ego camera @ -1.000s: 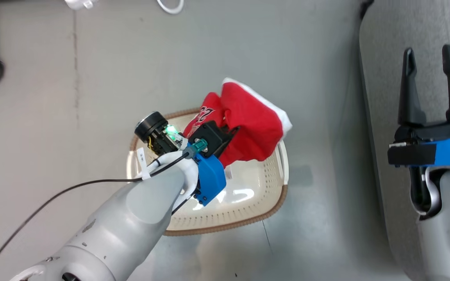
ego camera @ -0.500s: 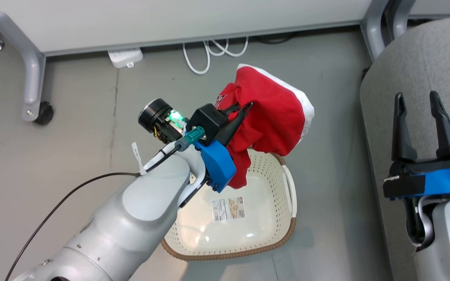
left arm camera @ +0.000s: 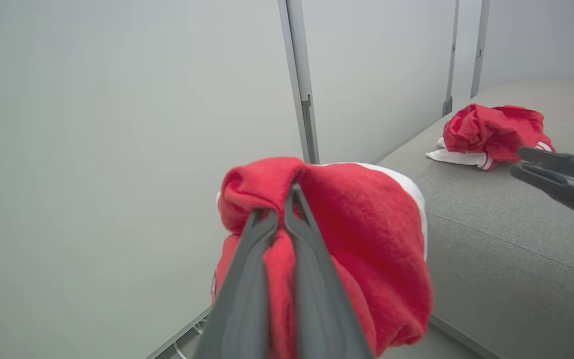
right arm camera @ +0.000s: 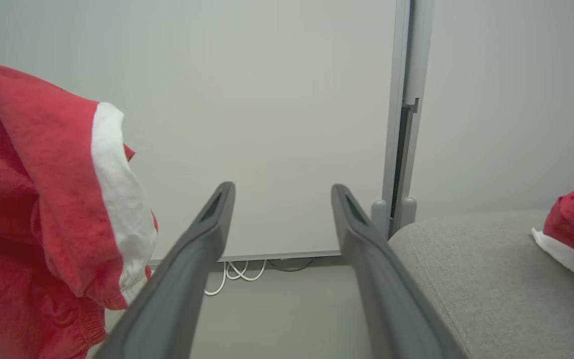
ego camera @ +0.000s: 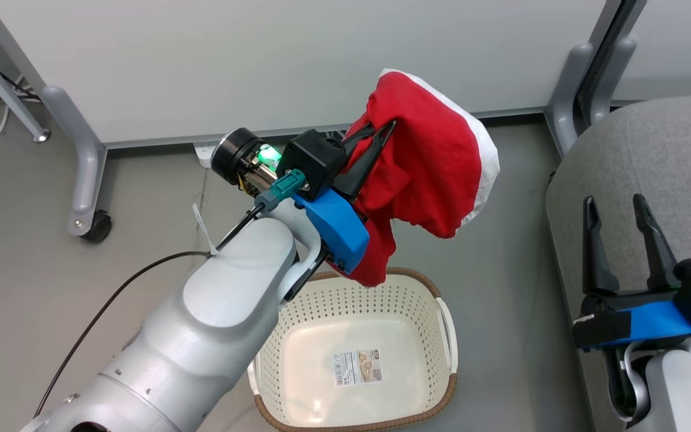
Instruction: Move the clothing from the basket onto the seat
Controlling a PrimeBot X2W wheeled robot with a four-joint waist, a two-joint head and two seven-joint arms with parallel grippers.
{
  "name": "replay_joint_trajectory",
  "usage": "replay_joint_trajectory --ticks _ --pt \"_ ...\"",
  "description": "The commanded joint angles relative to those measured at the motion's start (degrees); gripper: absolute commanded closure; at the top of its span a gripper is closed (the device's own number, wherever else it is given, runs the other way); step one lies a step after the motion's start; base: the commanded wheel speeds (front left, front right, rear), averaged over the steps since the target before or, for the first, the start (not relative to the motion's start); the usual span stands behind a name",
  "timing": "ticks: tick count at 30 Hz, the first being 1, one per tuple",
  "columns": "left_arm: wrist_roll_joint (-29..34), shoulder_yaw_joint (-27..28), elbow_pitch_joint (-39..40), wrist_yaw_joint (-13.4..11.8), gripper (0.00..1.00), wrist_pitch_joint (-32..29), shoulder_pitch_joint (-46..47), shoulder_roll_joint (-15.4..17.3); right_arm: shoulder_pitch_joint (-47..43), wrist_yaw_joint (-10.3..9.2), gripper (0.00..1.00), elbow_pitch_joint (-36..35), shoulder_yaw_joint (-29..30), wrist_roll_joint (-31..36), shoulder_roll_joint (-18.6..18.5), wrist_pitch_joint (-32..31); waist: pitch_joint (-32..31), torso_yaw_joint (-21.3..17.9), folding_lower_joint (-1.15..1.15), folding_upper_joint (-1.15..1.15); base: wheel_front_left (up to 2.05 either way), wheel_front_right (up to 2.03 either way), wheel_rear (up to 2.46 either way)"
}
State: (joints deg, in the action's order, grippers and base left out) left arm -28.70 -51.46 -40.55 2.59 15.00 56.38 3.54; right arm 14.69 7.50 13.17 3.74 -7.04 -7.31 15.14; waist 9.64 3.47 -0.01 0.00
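the red garment (ego camera: 429,162) with white trim hangs above the basket (ego camera: 448,336), clear of its rim. the basket seems empty, though the arm hides one corner. another red garment (left arm camera: 491,132) lies on the seat (ego camera: 651,156). carry this one across high, so its drooping hem clears the seat's edge. the left claw (left arm camera: 291,197) is pressed together, pinching a fold of it; the right claw (ego camera: 614,201) is spread wide, holding nothing.

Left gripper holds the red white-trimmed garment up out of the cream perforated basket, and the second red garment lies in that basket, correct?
No. The second red garment lies on the large grey fabric seat, as the left wrist view shows. The rest holds: the left gripper holds the red white-trimmed garment up out of the cream perforated basket.
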Motion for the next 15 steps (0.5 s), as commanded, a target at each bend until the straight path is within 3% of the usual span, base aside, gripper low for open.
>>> replay_joint_trajectory --ticks 1,8,15 --pt "-0.3 0.3 0.2 -0.3 1.00 0.3 0.5 0.0 -1.1 -0.02 0.00 0.1 -0.2 0.5 0.3 0.0 -0.8 0.2 0.01 0.00 0.00 0.00 0.00" --pt "-0.5 -0.3 0.5 0.3 1.00 0.3 0.4 -0.3 -3.0 -0.02 0.00 0.6 -1.9 0.5 0.7 0.0 -3.7 0.4 0.01 0.00 0.00 0.00 0.00" --pt "-1.0 -1.0 0.8 0.4 1.00 0.3 -0.3 -0.4 -4.3 -0.02 0.00 1.1 -5.5 0.3 -1.6 0.0 -5.2 0.9 0.01 0.00 0.00 0.00 0.00"
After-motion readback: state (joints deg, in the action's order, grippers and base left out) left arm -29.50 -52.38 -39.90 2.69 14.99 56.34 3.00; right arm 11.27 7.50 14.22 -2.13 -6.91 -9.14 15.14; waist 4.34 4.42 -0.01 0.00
